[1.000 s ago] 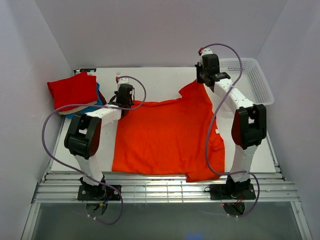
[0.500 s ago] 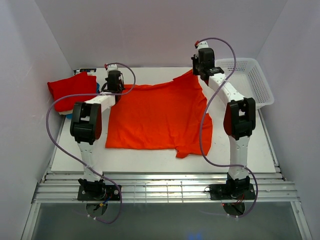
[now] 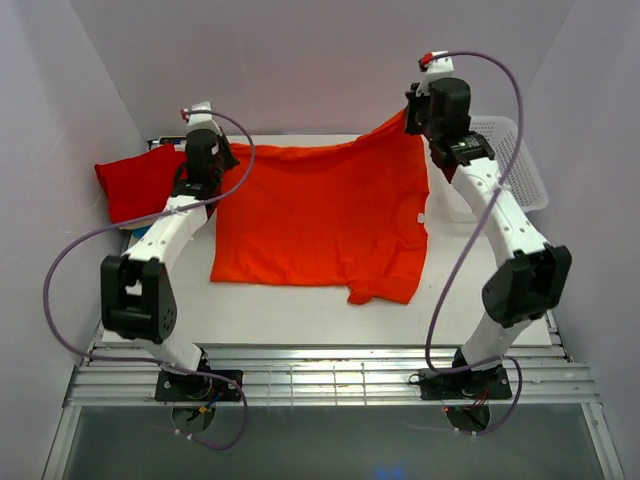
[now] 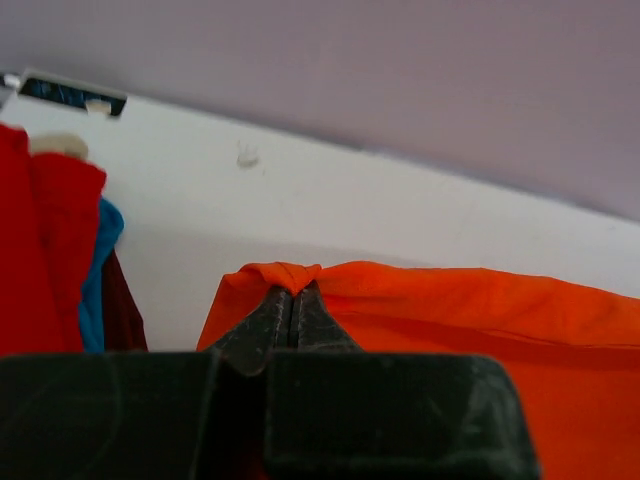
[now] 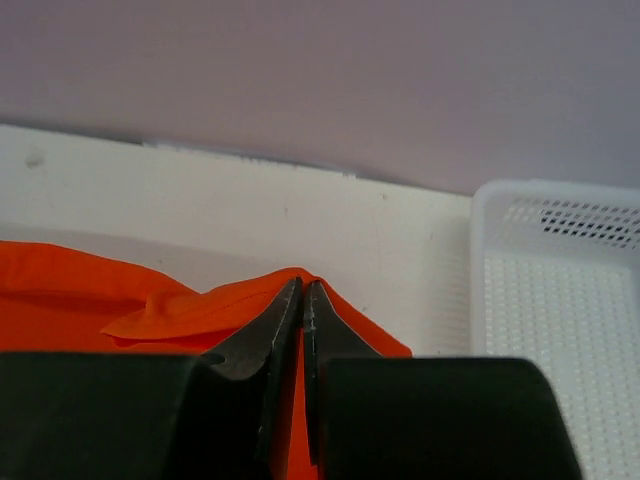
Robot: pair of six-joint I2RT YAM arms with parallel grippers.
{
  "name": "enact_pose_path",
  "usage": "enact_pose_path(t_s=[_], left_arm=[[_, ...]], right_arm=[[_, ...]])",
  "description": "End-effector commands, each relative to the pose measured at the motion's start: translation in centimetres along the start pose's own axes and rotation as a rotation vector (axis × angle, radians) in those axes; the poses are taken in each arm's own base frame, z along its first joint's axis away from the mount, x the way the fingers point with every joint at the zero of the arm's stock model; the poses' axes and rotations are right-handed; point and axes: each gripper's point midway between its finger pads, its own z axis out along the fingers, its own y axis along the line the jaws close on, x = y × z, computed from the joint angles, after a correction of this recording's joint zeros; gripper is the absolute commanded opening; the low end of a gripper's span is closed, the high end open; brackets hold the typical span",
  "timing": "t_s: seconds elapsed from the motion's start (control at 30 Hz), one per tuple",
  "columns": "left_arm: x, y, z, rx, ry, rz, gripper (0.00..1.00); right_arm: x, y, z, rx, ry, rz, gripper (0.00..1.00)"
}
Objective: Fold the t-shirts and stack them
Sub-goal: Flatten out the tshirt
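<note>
The orange t-shirt [image 3: 320, 225] now sits farther back than a second ago. I see it spread out, unfolded, beside the folded stack [image 3: 142, 185] at far left. My left gripper [image 4: 293, 288] and right gripper [image 5: 302, 287] each clamp tight on a far corner. Folding and stacking it remain.

The right pincer [image 5: 302, 290] has its two dark fingers pressed together, a peak of the orange t-shirt [image 5: 80, 290] nipped between their tips; the cloth falls away to the left in soft folds (one flap lies doubled over just beside the fingers); behind it lies the white tabletop [image 5: 200, 210]; a white mesh basket [image 5: 560, 290] stands at the right, apart from the cloth; a pale lilac wall [image 5: 300, 70] rises beyond.
</note>
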Motion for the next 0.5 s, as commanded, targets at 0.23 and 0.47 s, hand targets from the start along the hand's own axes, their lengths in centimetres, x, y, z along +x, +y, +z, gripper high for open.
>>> enact_pose_path(t_s=[0.23, 0.47], left_arm=[[-14.0, -3.7, -20.5, 0.282, -0.235, -0.126, 0.00], [-17.3, -5.0, -30.4, 0.462, -0.283, -0.162, 0.00]], right_arm=[[-15.1, 2.0, -26.1, -0.130, -0.448, 0.023, 0.08], [-19.9, 1.2, -38.7, -0.184, -0.586, 0.049, 0.08]])
